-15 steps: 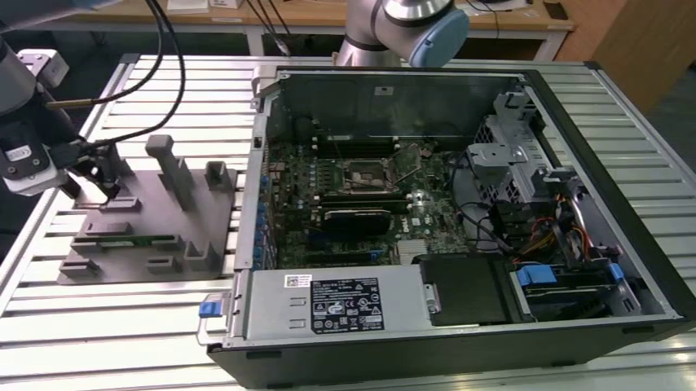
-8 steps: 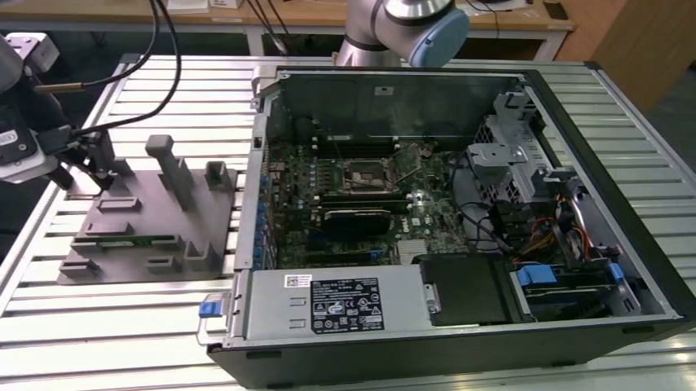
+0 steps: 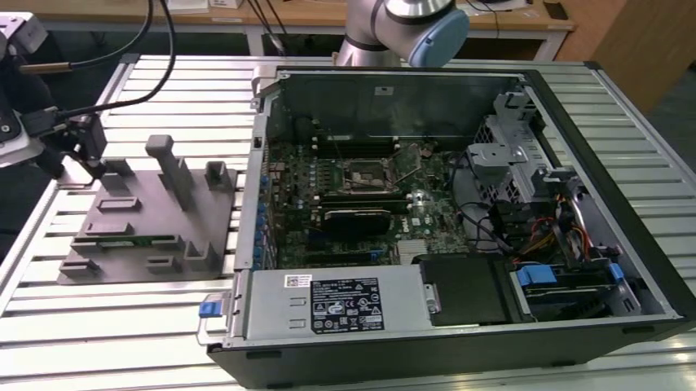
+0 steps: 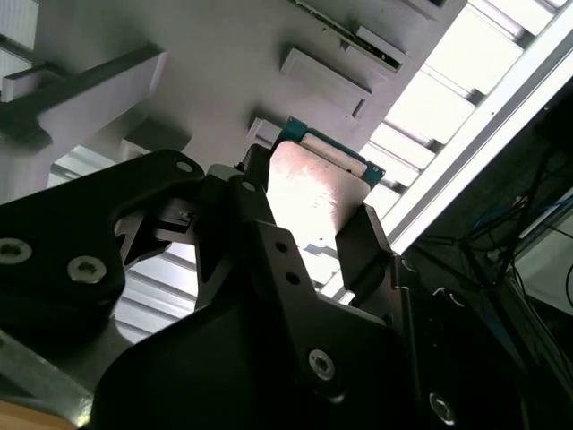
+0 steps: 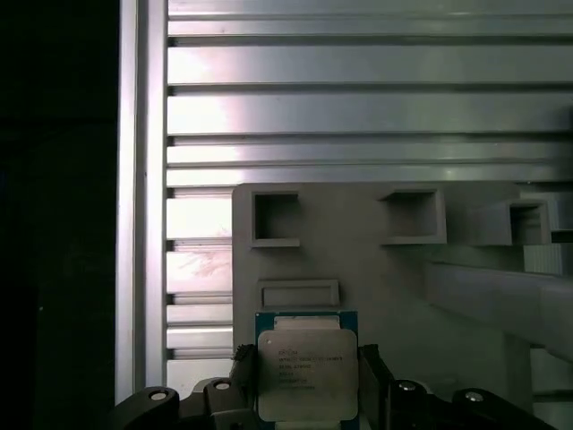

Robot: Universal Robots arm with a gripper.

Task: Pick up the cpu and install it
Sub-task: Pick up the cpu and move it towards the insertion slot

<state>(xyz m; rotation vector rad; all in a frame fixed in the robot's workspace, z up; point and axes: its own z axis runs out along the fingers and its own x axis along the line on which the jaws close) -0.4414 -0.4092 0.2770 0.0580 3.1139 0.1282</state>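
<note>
The cpu (image 5: 307,372) is a small square chip with a silver top and a thin blue-green rim. It is held over a corner of the grey fixture plate (image 5: 385,278). In both wrist views my gripper (image 5: 307,387) has a dark finger pressed against each side of the chip, shut on it; the second wrist view shows the cpu (image 4: 315,193) between those fingers (image 4: 365,246). In the exterior view my gripper (image 3: 96,167) is low over the far corner of the fixture plate (image 3: 147,224) at that view's left. The motherboard's square socket (image 3: 364,173) sits in the open computer case (image 3: 435,204).
Upright grey posts (image 3: 174,171) rise from the fixture plate, and a green memory stick (image 3: 129,241) lies in one of its slots. The slatted metal table (image 3: 185,90) ends close beside the gripper. The case's walls, drive cage (image 3: 511,155) and cables crowd the socket.
</note>
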